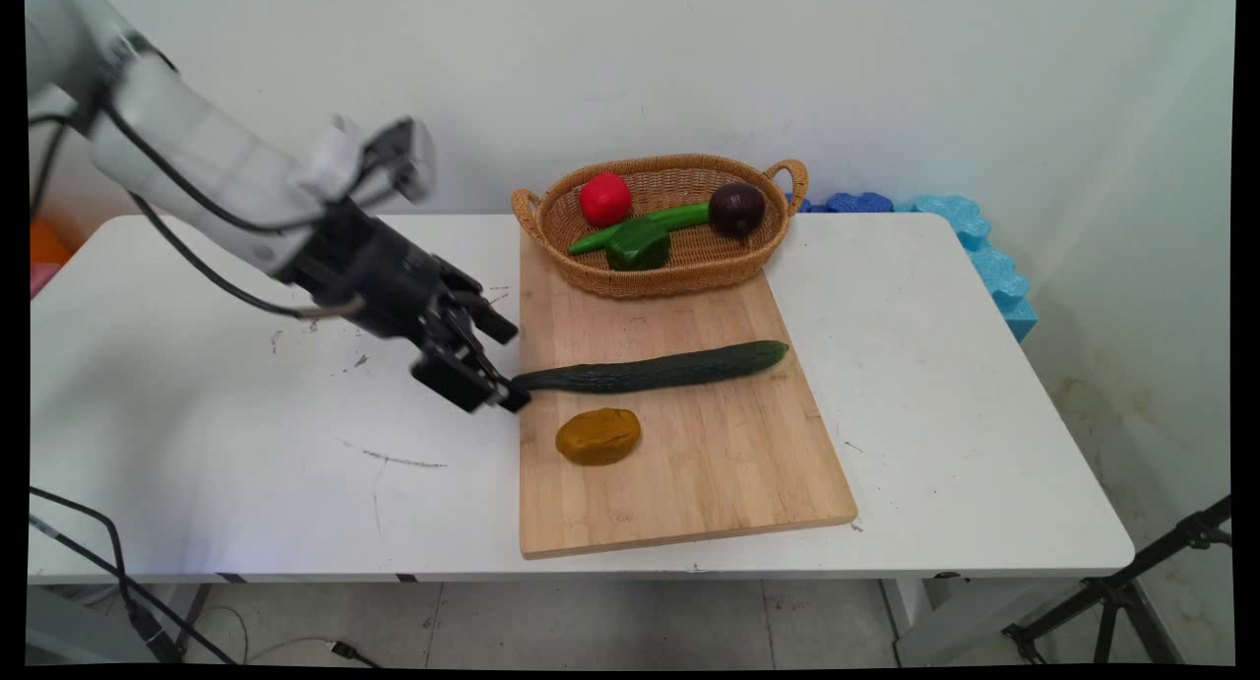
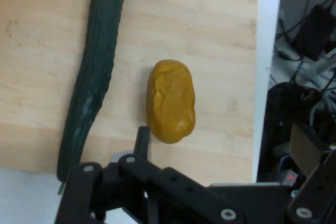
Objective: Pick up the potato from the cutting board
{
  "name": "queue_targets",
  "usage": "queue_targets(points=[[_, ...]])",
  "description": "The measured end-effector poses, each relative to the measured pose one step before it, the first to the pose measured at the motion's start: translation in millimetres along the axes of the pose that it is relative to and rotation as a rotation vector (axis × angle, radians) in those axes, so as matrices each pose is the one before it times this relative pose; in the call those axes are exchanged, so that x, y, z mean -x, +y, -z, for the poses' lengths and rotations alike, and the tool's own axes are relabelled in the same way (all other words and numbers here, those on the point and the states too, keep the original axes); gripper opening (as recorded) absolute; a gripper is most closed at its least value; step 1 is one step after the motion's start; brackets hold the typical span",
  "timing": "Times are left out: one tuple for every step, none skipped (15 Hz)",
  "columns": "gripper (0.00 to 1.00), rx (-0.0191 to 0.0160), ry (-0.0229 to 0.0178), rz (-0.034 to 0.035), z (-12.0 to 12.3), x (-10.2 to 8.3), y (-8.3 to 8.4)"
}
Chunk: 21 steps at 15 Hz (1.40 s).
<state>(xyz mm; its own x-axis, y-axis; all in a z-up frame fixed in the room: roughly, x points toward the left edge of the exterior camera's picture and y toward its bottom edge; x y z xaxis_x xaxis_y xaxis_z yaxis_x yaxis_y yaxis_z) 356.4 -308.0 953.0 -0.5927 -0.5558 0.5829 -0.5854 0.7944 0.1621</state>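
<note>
On the board, nearest the camera, the potato is lying, probably firm, best pinched across its width. Just behind, the long, likely slick cucumber is stretching; the pincer is gaping wide at its near end. Farther back, the basket is holding vegetables.

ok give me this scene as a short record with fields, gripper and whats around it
gripper: black two-finger gripper well above the table at the left edge of the wooden cutting board, by the stem end of the long dark green cucumber
fingers: wide open
nearby: brown potato beside the cucumber on the board
basket: oval wicker basket at the board's far end
</note>
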Motion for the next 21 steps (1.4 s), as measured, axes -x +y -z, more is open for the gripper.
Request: queue_targets(points=[[1.00,-0.01197,-0.01113,0.00289,-11.31,0.17,1.03],[1.00,-0.01473,-0.01261,0.00264,-12.61,-0.18,0.98],[1.00,-0.01723,-0.01170,0.00251,-11.90,-0.66,0.39],[1.00,-0.01545,-0.00970,0.00154,-9.73,-0.86,-0.03],[1.00,-0.01620,-0.00999,0.00207,-10.69,-1.28,0.10],[1.00,-0.00980,-0.00845,0.00218,-9.69,-1.60,0.94],[1.00,-0.00535,-0.00744,0.00233,-7.92,-1.27,1.06],[1.00,-0.00260,-0.00396,0.00103,-4.84,-0.84,0.86],[1.00,-0.00400,-0.00580,0.00144,-6.78,-1.13,1.21],[1.00,-0.00461,-0.00624,0.00095,-7.35,-1.35,1.22],[1.00,-0.00306,-0.00451,0.00455,-6.63,-1.36,1.24],[1.00,-0.00294,-0.00385,0.00212,-5.22,-1.03,0.75],[1.00,-0.00226,-0.00257,0.00059,-3.21,-0.67,0.30],[1.00,-0.00375,-0.00356,-0.00039,-4.50,-0.75,0.33],[1.00,-0.00423,-0.00403,-0.00094,-4.87,-0.79,0.22],[1.00,-0.00355,-0.00321,-0.00069,-4.58,-0.72,0.24],[1.00,-0.00227,-0.00253,-0.00047,-3.53,-0.38,0.33],[1.00,-0.00154,-0.00147,-0.00033,-2.21,-0.30,0.20],[1.00,-0.00143,-0.00231,-0.00081,-3.23,-0.40,0.37],[1.00,-0.00116,-0.00122,-0.00048,-1.95,-0.25,0.17],[1.00,-0.00128,-0.00142,-0.00126,-2.78,-0.35,0.39]])
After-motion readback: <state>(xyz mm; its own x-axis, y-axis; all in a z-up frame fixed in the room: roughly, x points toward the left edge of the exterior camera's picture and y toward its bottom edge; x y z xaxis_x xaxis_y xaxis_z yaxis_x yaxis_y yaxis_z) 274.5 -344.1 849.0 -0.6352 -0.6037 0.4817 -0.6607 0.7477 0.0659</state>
